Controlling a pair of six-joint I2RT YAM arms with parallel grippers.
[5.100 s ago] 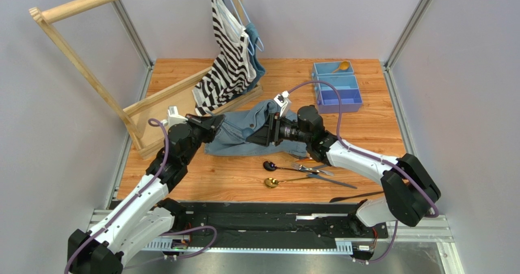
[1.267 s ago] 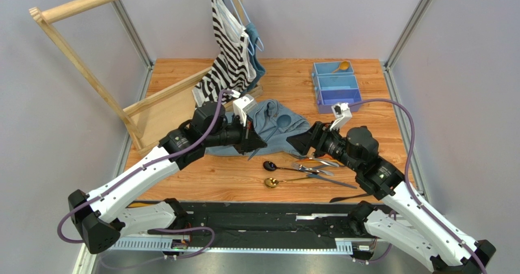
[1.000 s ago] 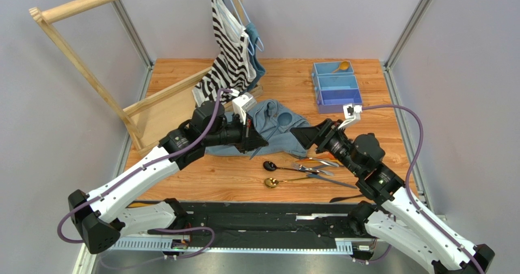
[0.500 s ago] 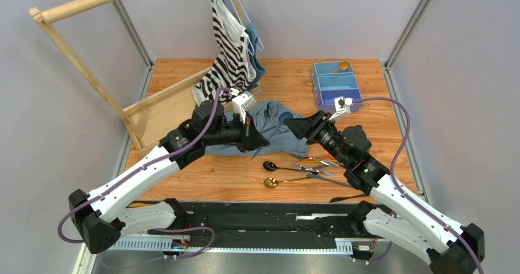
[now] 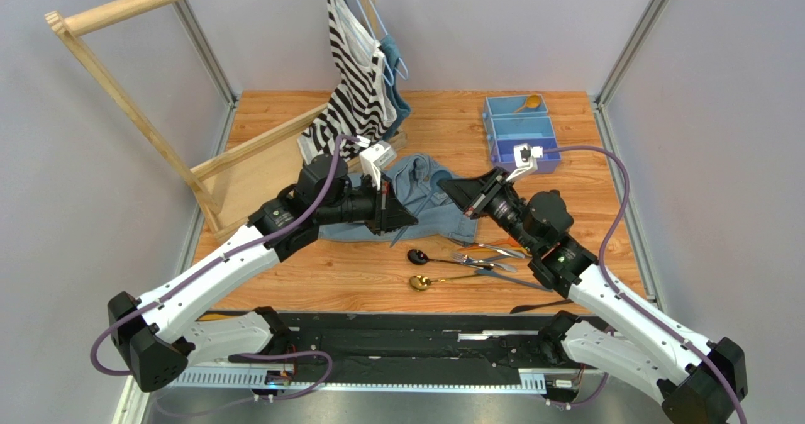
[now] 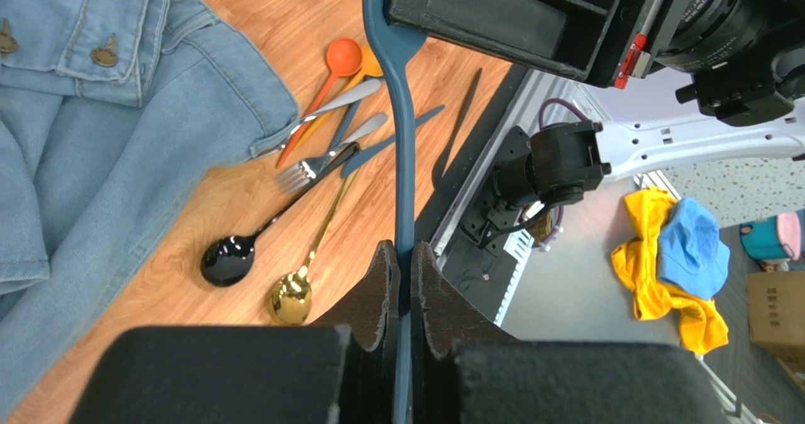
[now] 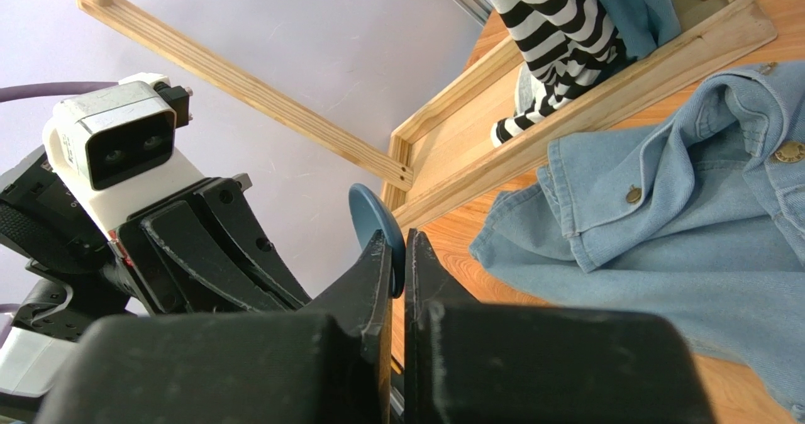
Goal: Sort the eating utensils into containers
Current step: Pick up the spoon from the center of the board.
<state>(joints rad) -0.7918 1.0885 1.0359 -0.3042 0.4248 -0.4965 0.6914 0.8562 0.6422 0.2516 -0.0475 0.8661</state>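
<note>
Both raised, angled inward | left gripper, right gripper | pinching blue spoon

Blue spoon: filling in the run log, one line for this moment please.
handover | left gripper shut on blue spoon | right gripper shut on its bowl end

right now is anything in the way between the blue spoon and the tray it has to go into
Nothing visible on the table does. The blue spoon is in the air, the left gripper shut on its handle and the right gripper shut on its bowl. The tray sits at the far right.
</note>
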